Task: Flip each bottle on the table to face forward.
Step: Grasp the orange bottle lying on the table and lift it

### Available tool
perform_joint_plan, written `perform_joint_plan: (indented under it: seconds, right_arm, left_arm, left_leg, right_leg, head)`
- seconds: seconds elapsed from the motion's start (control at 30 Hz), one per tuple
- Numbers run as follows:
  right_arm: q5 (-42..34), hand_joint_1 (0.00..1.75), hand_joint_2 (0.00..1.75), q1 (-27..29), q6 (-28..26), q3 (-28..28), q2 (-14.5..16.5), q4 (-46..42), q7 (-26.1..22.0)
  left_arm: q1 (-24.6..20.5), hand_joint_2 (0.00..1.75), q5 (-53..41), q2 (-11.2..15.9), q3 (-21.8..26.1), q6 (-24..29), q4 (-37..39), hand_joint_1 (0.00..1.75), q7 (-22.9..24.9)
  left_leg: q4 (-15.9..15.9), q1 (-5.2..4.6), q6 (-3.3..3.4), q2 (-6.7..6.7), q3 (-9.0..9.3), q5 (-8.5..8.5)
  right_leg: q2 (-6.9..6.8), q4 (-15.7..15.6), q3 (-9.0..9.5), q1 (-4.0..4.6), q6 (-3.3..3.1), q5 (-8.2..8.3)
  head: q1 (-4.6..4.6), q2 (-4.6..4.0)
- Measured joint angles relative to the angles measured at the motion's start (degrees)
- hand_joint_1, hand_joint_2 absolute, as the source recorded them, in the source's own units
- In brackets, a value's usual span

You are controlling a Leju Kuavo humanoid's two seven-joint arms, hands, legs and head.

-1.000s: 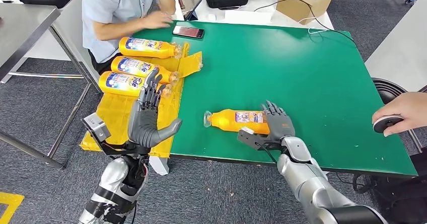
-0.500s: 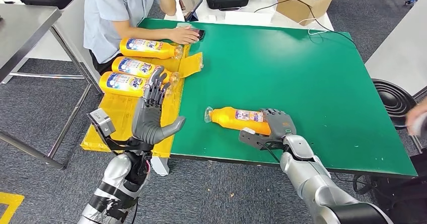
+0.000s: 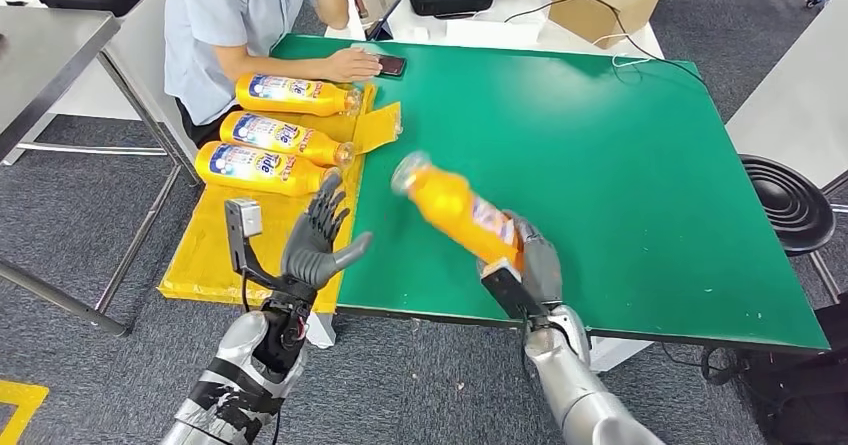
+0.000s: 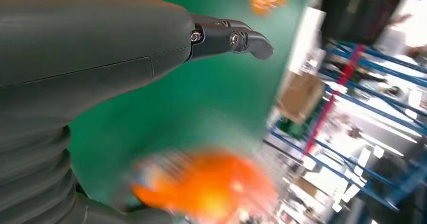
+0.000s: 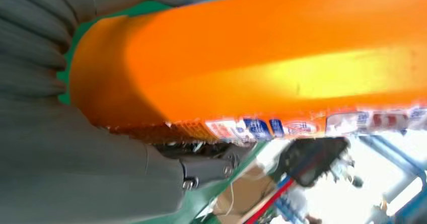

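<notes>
At far left, three bottles (image 3: 270,130) lie on the yellow tray (image 3: 215,240). Your left hand (image 3: 318,240) hangs spread, holding nothing, off the desk (image 3: 620,155) edge. Your right hand (image 3: 532,265) grips the tilted bottle (image 3: 455,208) near the near edge; a loose grip could drop it floorward. Open room lies far and right.

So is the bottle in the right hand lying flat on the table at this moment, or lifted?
Lifted. The right hand grips the orange bottle at its base, tilted, cap end raised above the green table.
</notes>
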Motion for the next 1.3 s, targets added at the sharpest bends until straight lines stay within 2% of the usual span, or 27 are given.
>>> perform_joint_plan:
  seconds: [0.23,0.33,0.43,0.47,0.6,0.67,0.77,0.87,0.97,1.13,1.3]
  right_arm:
    - [-5.61,1.75,1.75,3.32,-0.45,5.16,1.08,-10.05,-0.01]
    - [-7.43,1.75,1.75,6.08,-4.63,7.19,1.14,-18.0,-0.02]
    - [-8.05,1.6,1.75,9.31,-9.17,9.07,1.48,-28.64,-0.03]
    - [-8.64,1.58,1.75,9.88,-9.42,9.54,1.49,-31.04,-0.03]
    - [-12.74,1.73,1.75,10.96,-8.18,11.95,0.91,-37.26,-0.03]
    - [-13.3,1.72,1.75,10.6,-4.62,12.68,0.67,-37.03,-0.02]
    - [-10.02,1.72,1.75,9.07,3.93,14.38,0.78,-32.13,-0.01]
    - [-5.91,1.74,1.75,8.29,8.62,18.0,1.68,-26.87,-0.01]
    - [-4.93,1.75,1.75,7.97,9.42,19.73,2.37,-24.33,0.03]
    - [-2.91,1.75,1.75,6.27,10.3,22.23,3.74,-17.47,1.57]
    - [-1.84,1.75,1.75,6.32,10.15,22.65,4.14,-14.54,1.82]
  left_arm:
    - [-1.32,1.75,1.23,-0.01,-0.22,0.32,5.72,0.0,0.77]
    - [-1.75,1.75,2.11,-0.05,-0.81,0.86,7.92,0.0,2.08]
    - [-1.94,1.75,3.03,-0.03,-1.98,0.86,10.74,0.0,2.83]
    - [-1.89,1.75,2.84,-0.01,-2.48,0.37,11.25,0.0,2.22]
    - [-0.77,1.75,0.52,0.73,-4.66,-4.84,11.07,0.0,-2.28]
    - [0.67,1.75,-1.11,1.22,-5.49,-8.1,9.27,0.0,-4.15]
    - [2.71,1.75,-3.14,1.85,-6.87,-13.49,5.17,0.0,-5.44]
    - [4.37,1.75,-5.63,2.13,-8.55,-15.18,1.56,0.0,-5.92]
    - [5.23,1.75,-6.88,2.27,-9.14,-14.6,0.13,0.0,-6.46]
    - [8.39,1.75,-9.56,2.55,-8.74,-8.67,-4.91,0.0,-10.56]
    - [9.71,1.75,-7.71,2.31,-7.81,-7.71,-8.51,0.0,-10.51]
  left_leg:
    - [0.0,-0.03,0.0,-0.07,-0.11,0.0]
    - [0.0,-0.04,0.0,-0.15,-0.16,0.0]
    - [0.0,-0.04,0.0,-0.09,-0.2,-0.01]
    - [0.0,-0.04,0.01,-0.06,-0.21,-0.02]
    - [-0.01,-0.04,0.0,-0.04,-0.22,-0.02]
    - [-0.02,-0.03,0.0,-0.03,-0.23,-0.02]
    - [-0.02,-0.03,0.0,-0.04,-0.24,-0.02]
    - [-0.02,-0.02,0.0,-0.14,-0.24,-0.01]
    - [-0.02,-0.01,0.0,-0.18,-0.25,-0.01]
    - [-0.02,-0.02,0.0,-0.15,-0.25,-0.02]
    - [-0.02,-0.03,0.01,-0.17,-0.28,-0.02]
  right_leg:
    - [-0.02,0.0,-0.06,-0.04,0.0,-0.01]
    - [-0.06,-0.01,-0.08,-0.05,0.0,-0.01]
    - [-0.04,0.0,-0.14,-0.05,0.01,-0.02]
    - [-0.03,0.0,-0.16,-0.04,0.0,-0.02]
    - [-0.03,0.0,-0.16,-0.04,0.0,-0.03]
    - [-0.03,0.0,-0.15,-0.03,-0.01,-0.03]
    - [-0.03,0.0,-0.15,-0.03,-0.01,-0.03]
    - [-0.06,0.0,-0.15,-0.02,-0.01,-0.04]
    - [-0.08,0.0,-0.16,-0.02,-0.02,-0.04]
    - [-0.07,-0.01,-0.17,-0.03,-0.03,-0.06]
    - [-0.08,-0.01,-0.17,-0.05,-0.03,-0.05]
  head:
    - [0.02,0.0]
    - [0.03,0.0]
    - [0.0,0.0]
    - [0.01,0.0]
    - [0.01,0.0]
    - [0.01,0.0]
    - [0.02,0.0]
    - [0.03,0.0]
    - [0.03,0.0]
    - [0.02,0.0]
    - [0.02,0.0]
